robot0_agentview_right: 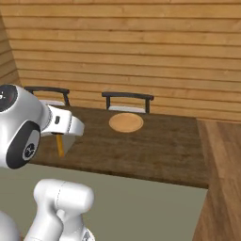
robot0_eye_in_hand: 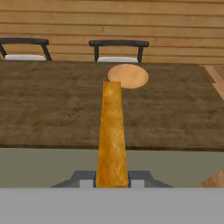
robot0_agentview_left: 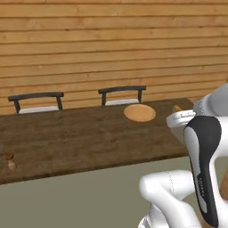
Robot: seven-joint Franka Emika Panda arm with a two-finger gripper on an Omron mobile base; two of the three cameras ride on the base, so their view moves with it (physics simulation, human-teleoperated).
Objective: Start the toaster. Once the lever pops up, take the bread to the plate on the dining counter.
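My gripper (robot0_eye_in_hand: 112,180) is shut on the bread (robot0_eye_in_hand: 112,135), a golden-brown slice seen edge-on, sticking out ahead between the two fingertips (robot0_eye_in_hand: 86,179). The slice also shows as an orange strip under the hand in the right base view (robot0_agentview_right: 60,145) and as a small tip in the left base view (robot0_agentview_left: 177,107). The bread hangs short of the near edge of the dining counter (robot0_eye_in_hand: 52,109). The round light-wood plate (robot0_eye_in_hand: 128,75) (robot0_agentview_left: 140,112) (robot0_agentview_right: 125,122) lies bare at the counter's far side, straight ahead of the slice. The toaster is out of view.
Two dark chairs (robot0_agentview_left: 122,95) (robot0_agentview_left: 36,101) stand behind the counter against a wood-plank wall. Two small brown items (robot0_agentview_left: 10,161) sit on the counter's left part. The counter (robot0_agentview_right: 155,146) ends at the right, with wooden floor (robot0_agentview_right: 221,155) beyond.
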